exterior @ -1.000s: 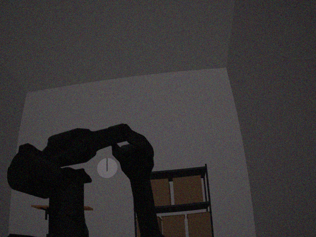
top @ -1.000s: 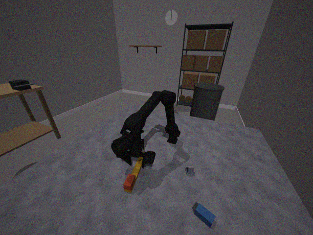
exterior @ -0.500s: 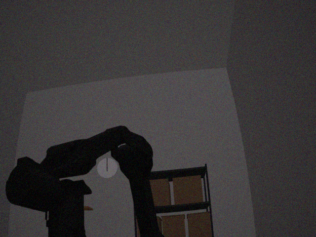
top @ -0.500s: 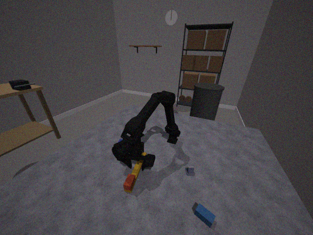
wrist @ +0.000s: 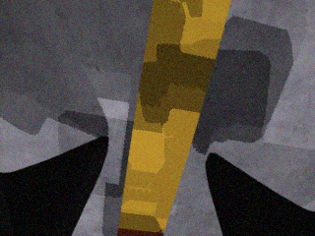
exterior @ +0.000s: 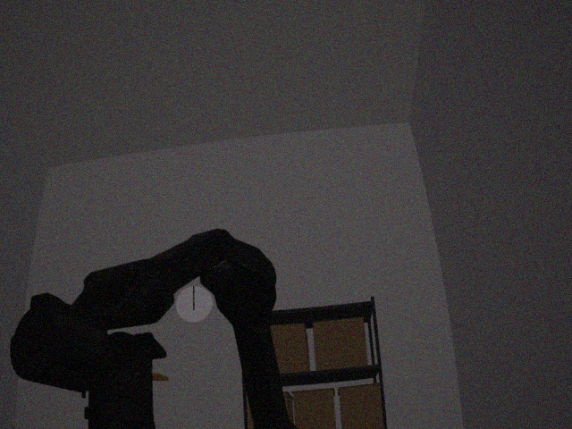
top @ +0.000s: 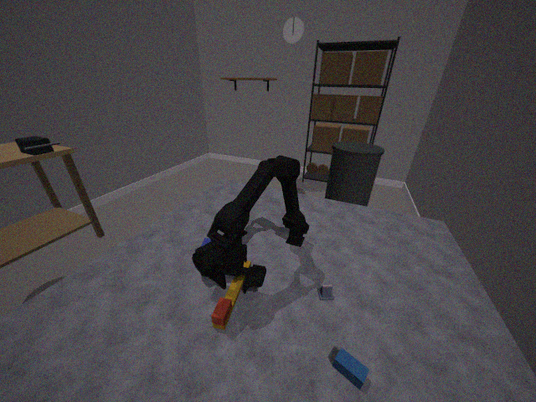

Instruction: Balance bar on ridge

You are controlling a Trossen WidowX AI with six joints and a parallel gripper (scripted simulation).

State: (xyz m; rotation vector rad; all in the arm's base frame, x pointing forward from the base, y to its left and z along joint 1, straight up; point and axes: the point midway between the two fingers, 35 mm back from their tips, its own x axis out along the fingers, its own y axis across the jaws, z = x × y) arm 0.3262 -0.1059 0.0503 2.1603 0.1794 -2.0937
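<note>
The yellow bar (top: 234,289) (wrist: 172,123) lies flat on the grey floor, with a red block (top: 221,311) (wrist: 138,232) on its near end. My gripper (top: 239,280) (wrist: 158,151) is open and low over the bar, near its far half. One dark finger stands on each side of the bar with a gap to it. The small grey ridge (top: 325,292) stands on the floor to the right, apart from the bar. In the exterior view only the dark arm (exterior: 138,286) shows; the bar and ridge are out of sight there.
A blue block (top: 350,368) lies at the front right. A small blue block (top: 206,241) peeks out behind the arm. A dark bin (top: 353,172) and a shelf rack (top: 350,86) with boxes stand at the back. A wooden table (top: 38,156) is at the left.
</note>
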